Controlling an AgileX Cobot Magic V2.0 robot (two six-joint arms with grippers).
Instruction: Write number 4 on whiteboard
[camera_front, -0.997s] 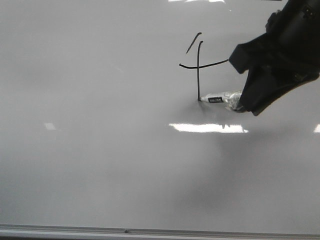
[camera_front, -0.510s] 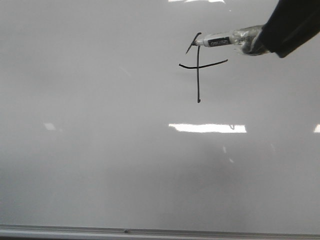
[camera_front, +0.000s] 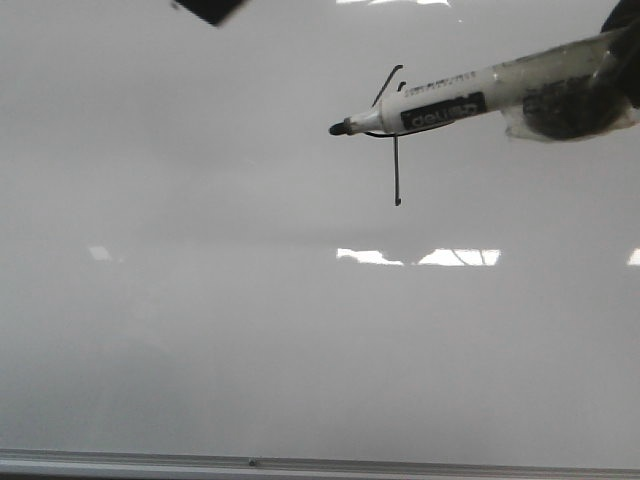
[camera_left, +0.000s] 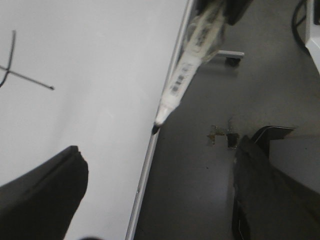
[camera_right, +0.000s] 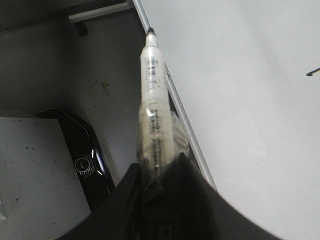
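The number 4 is drawn in thin black strokes on the upper right of the whiteboard. Its crossbar is mostly hidden behind the marker. My right gripper is shut on the taped white marker and reaches in from the right edge of the front view. The marker's black tip hangs off the board, just left of the figure. My left gripper is open and empty above the board's silver edge. Only a dark corner of it shows in the front view.
Bright light reflections lie below the figure. Beyond the board's edge is dark floor with a caster leg. A black device and a grey surface lie beside the board in the right wrist view.
The right gripper moved the marker from the foot of the vertical stroke up to its top, then lifted it off the board toward the camera. A corner of the left gripper came into the front view.
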